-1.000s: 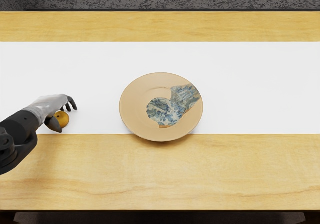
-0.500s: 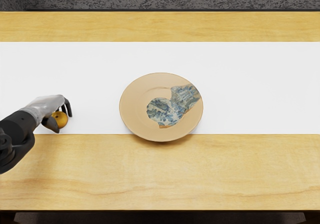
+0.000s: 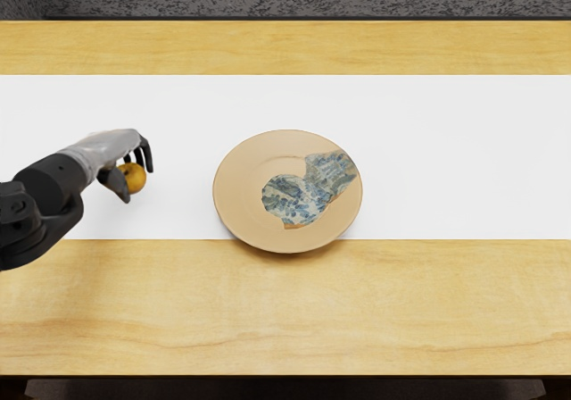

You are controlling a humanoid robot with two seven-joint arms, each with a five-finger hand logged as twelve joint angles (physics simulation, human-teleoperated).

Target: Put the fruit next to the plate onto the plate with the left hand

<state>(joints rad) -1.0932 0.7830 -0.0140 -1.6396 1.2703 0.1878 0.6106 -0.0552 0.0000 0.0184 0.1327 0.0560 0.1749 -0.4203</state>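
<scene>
A small orange-yellow fruit (image 3: 134, 177) hangs above the white runner, well left of the plate. My left hand (image 3: 128, 163) is shut on the fruit, its dark fingers curled over the top and the thumb below. Its arm enters from the left edge. The tan plate (image 3: 245, 177) with a blue patterned patch lies at the middle of the table, about a hand's width to the right of the fruit. Nothing lies on the plate. The right arm does not show.
A white runner (image 3: 428, 132) crosses the wooden table (image 3: 285, 311) from side to side, under the plate. A dark textured wall stands behind the table's far edge.
The left hand closed on the fruit, then lifted it up and to the right, toward the plate. The plate has not moved.
</scene>
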